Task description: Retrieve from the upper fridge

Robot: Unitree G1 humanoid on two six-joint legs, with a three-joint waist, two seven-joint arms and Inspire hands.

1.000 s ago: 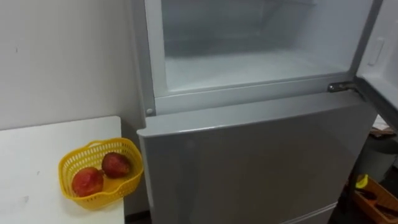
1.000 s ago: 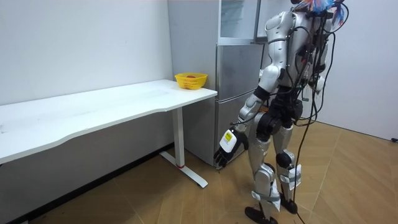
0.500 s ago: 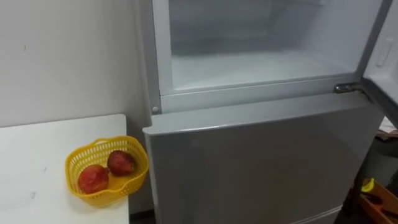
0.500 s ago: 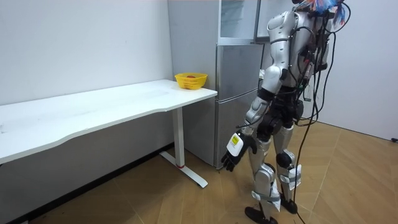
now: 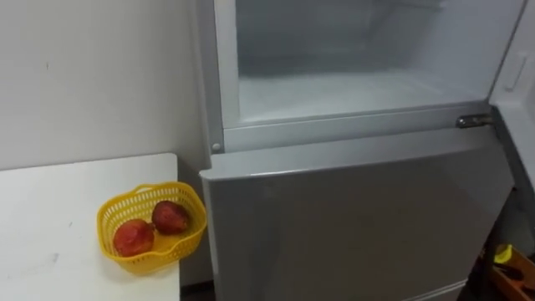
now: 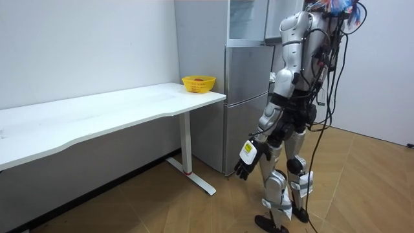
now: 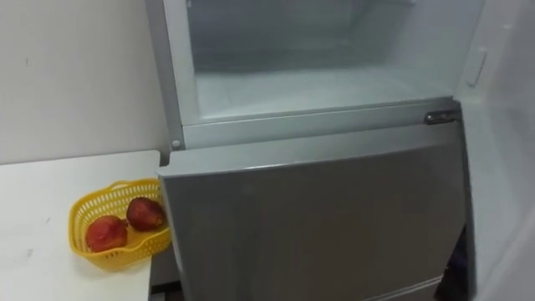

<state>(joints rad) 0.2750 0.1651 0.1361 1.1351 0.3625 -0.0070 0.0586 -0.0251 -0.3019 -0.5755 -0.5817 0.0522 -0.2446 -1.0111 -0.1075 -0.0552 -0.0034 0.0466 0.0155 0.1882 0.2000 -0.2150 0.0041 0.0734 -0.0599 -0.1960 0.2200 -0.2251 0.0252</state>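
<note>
partly cropped upper fridge point(image 5: 351, 92); door point(image 5: 518, 75) cropped rightward

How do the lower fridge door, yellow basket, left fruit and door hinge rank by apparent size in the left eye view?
Largest to smallest: lower fridge door, yellow basket, left fruit, door hinge. Fruit and hinge match in length; fruit is bulkier.
</note>
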